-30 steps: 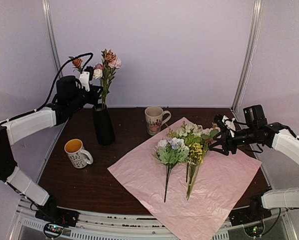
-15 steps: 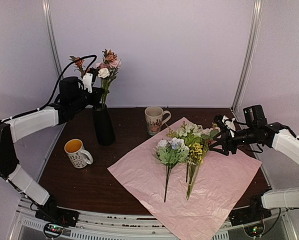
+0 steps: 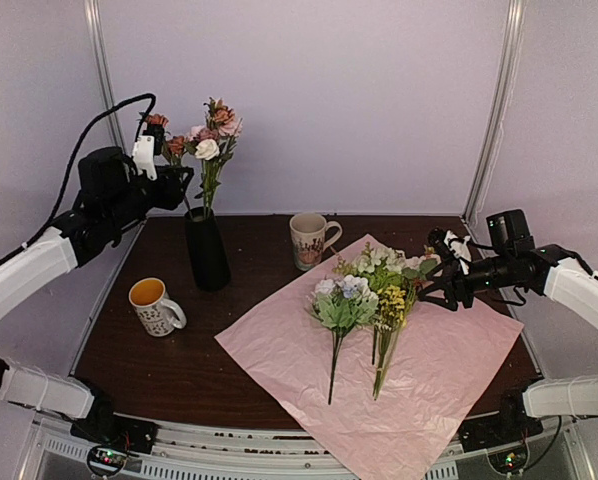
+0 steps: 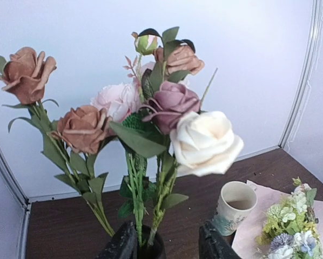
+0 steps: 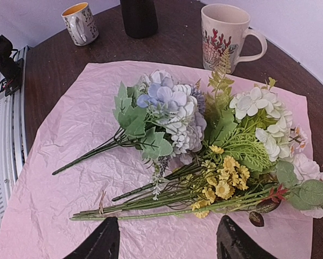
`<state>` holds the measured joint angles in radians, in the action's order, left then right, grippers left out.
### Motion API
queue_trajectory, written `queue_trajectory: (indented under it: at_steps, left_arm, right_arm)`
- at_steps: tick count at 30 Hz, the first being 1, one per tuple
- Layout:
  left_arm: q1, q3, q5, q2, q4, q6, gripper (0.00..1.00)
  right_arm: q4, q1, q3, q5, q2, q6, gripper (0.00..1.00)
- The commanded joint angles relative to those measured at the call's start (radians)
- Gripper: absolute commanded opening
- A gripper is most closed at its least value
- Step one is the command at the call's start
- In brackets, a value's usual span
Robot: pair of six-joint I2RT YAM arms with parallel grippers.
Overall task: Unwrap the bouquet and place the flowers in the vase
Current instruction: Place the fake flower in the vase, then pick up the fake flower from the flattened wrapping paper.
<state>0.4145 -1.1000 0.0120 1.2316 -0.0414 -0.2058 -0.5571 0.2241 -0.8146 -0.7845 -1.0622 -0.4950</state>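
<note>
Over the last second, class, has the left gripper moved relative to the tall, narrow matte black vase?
Yes. The left gripper has pulled back leftward, away from the vase.

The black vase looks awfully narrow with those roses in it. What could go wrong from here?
The vase is tall, slim and top-heavy; the left gripper, open beside the stems, might snag one and tip it. The right gripper, open over the remaining flowers, might pinch the pink paper too.

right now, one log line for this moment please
paper: spread flat | vase: some roses in | remaining flowers: on paper | left jaws: open beside roses | right jaws: open near remaining flowers
</note>
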Motion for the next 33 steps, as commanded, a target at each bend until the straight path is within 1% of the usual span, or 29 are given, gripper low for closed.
queue_trajectory:
  at_steps: [1, 2, 4, 6, 9, 12, 16, 18, 20, 21, 28, 33]
  left_arm:
    - [0.096, 0.107, 0.108, -0.107, 0.136, -0.067, 0.42]
    - [0.141, 0.131, 0.118, -0.124, 0.152, -0.08, 0.42]
    - [0.207, 0.155, 0.085, -0.134, 0.18, -0.109, 0.42]
    - [0.287, 0.143, 0.08, -0.104, 0.257, -0.136, 0.41]
    - [0.417, 0.137, 0.089, -0.04, 0.294, -0.145, 0.41]
    - [0.525, 0.115, 0.067, 0.075, 0.287, -0.178, 0.4]
    - [0.639, 0.032, 0.012, 0.275, 0.263, -0.19, 0.4]
    - [0.666, -0.054, -0.023, 0.392, 0.321, -0.207, 0.4]
    - [0.674, -0.14, -0.046, 0.499, 0.4, -0.253, 0.4]
    - [0.677, -0.166, -0.065, 0.538, 0.415, -0.276, 0.4]
    - [0.707, -0.176, -0.12, 0.634, 0.327, -0.388, 0.42]
    - [0.724, -0.219, -0.104, 0.7, 0.347, -0.409, 0.42]
  right_arm:
    - [-0.001, -0.002, -0.032, 0.002, -0.005, -0.006, 0.62]
    - [-0.001, -0.001, -0.032, 0.005, -0.005, -0.005, 0.62]
    - [0.002, -0.001, -0.031, 0.011, -0.008, -0.004, 0.62]
    - [0.011, -0.002, -0.028, 0.009, -0.017, 0.003, 0.62]
    - [0.011, -0.002, -0.032, -0.001, -0.049, 0.009, 0.62]
    - [-0.001, -0.002, -0.045, 0.002, -0.084, 0.01, 0.62]
    - [0.001, -0.001, -0.045, 0.023, -0.093, 0.011, 0.62]
    - [0.006, -0.001, -0.041, 0.034, -0.088, 0.012, 0.62]
    - [0.012, -0.002, -0.036, 0.043, -0.082, 0.013, 0.61]
    - [0.014, -0.002, -0.033, 0.046, -0.08, 0.013, 0.62]
    - [0.014, -0.003, -0.035, 0.055, -0.077, 0.01, 0.62]
    - [0.01, -0.002, -0.038, 0.053, -0.085, 0.008, 0.62]
